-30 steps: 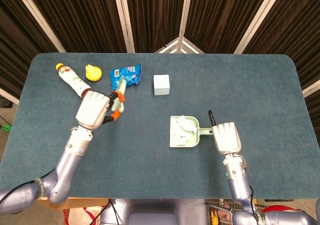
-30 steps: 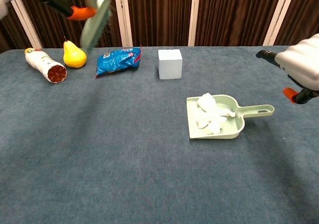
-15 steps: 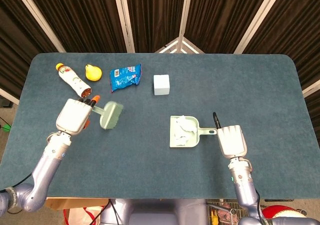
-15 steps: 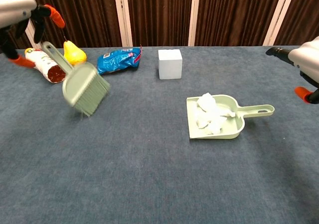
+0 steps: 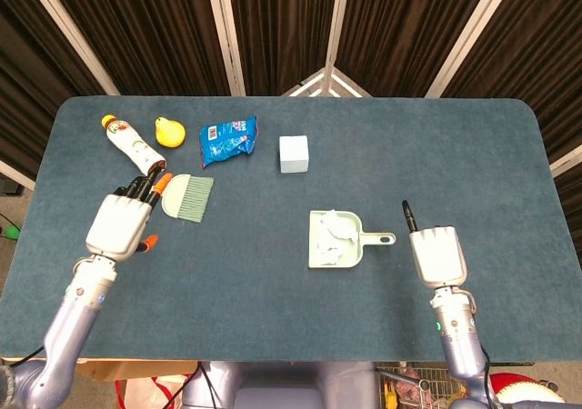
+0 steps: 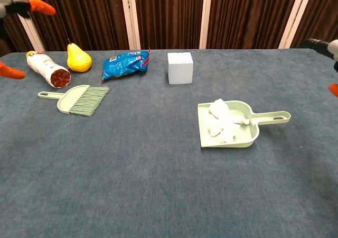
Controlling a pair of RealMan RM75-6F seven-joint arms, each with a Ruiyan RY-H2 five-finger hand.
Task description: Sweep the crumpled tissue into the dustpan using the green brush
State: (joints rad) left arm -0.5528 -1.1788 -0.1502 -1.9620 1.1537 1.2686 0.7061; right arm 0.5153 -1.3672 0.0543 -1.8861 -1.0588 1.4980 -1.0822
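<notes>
Left hand: the left hand, at the lower left of the head view, holds nothing; its fingers are spread, with the tips well above the brush handle.
Green brush: the green brush lies flat on the surface at mid left, handle toward the left edge, bristles fanned toward the right; pale green plastic with fine soft bristles.
Nearby items: a bottle, a yellow pear and a crinkled blue packet lie in the upper left; a pale cube sits near upper centre.
Crumpled tissue: the crumpled tissue, white and soft, rests inside the pan, right of centre.
Dustpan: the dustpan is smooth pale green plastic, with a shallow tray and a straight handle pointing right.
Right hand: the right hand, at the lower right, is empty and clear of the dustpan handle; whether its fingers are spread or curled cannot be told.
Step in hand: the sweep looks finished, so the good move is to lift both hands away without nudging brush or pan.
Surface: the surface is a dark blue, felt-like cloth.
</notes>
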